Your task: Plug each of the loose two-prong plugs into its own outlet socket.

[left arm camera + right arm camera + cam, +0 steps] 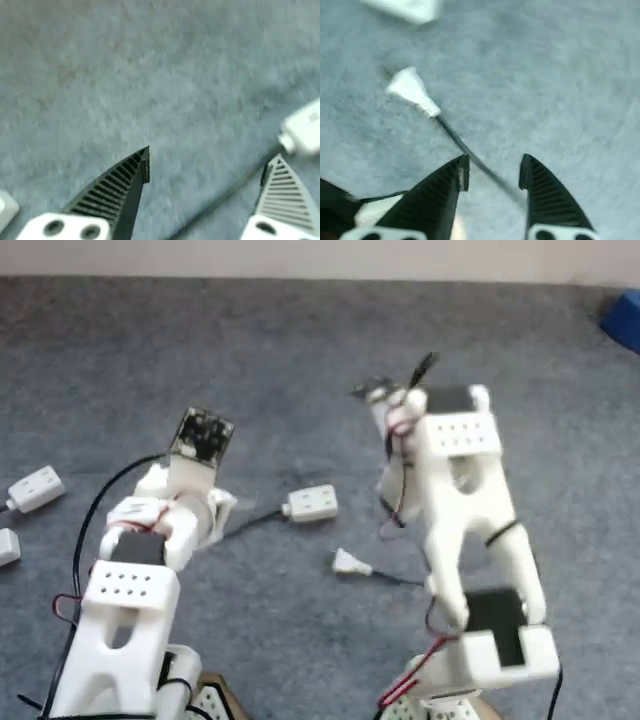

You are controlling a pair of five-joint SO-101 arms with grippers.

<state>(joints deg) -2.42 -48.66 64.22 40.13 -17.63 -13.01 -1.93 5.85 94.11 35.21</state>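
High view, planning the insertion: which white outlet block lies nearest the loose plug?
The white outlet block between the arms, beside the white two-prong plug; the others lie far left.

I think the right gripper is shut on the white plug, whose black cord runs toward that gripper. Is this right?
Not quite. The right gripper is open and holds nothing; the white plug lies free on the carpet ahead of it, as the right wrist view shows. Its black cord does run toward that gripper.
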